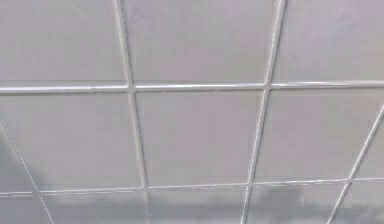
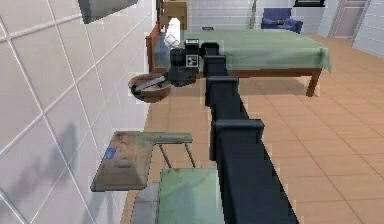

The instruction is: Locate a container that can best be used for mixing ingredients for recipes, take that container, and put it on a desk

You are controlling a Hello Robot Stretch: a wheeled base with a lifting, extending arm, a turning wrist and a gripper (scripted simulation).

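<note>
one dark arm [image 2: 235, 130] reaches out over a tan tiled floor [image 2: 330, 120], beside a white tiled wall [image 2: 40, 110]. at its far end, the end effector [image 2: 168, 74] holds a dark brown bowl [image 2: 150, 88], which hangs in the air clear of the floor, close to the wall. lower in the arm side view, a small tabletop [image 2: 125, 160] stands against the wall with a green chair [image 2: 190, 195] just beside it. beyond the arm lies a green bed [image 2: 265, 45].

Arm [image 2: 235, 140]: dark square bar, extended up from the lower edge. Gripper [image 2: 165, 80] at its far end holds a brown bowl [image 2: 148, 92] aloft.
</note>
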